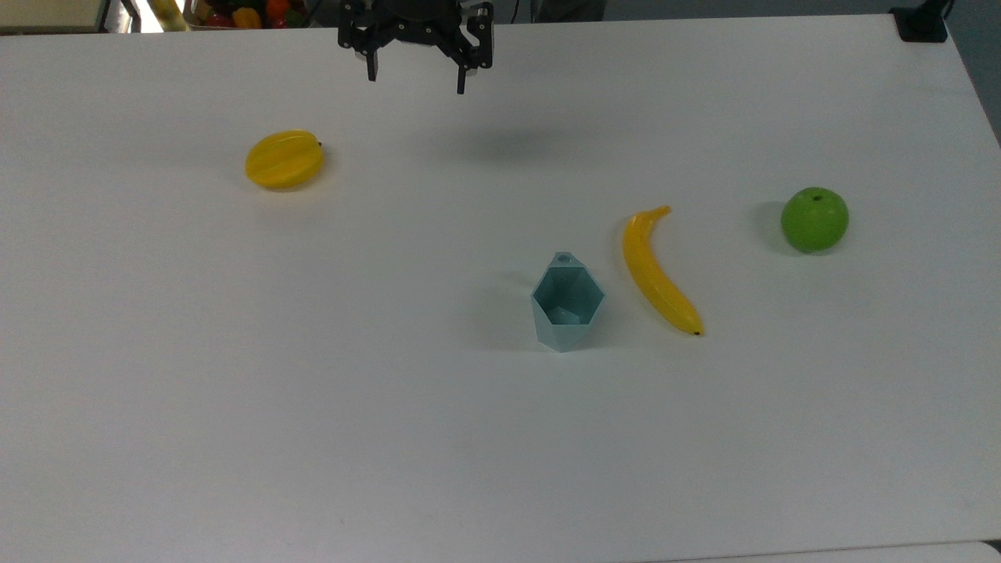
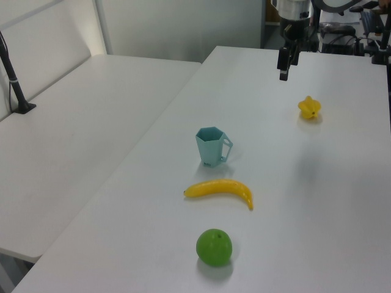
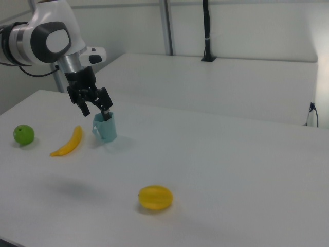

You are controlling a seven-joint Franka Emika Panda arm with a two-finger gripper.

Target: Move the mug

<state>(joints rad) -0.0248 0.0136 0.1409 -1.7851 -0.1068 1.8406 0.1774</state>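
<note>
Top view: gripper hung high at far table edge, fingers spread apart, empty | mug stood upright mid-table, well apart from gripper, just beside banana | risk: could clip banana or tip light mug via tab handle if approached off-centre.

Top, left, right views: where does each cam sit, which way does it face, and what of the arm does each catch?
Top view: high over the near table edge, looking down; the open gripper hangs at the far edge, the mug at centre.
Left view: raised above the table at the green apple end, looking along the table towards the gripper at the far end.
Right view: from the opposite end, past the yellow star fruit; shows arm, wrist and gripper.
All three share the mug, banana, apple and star fruit.
</note>
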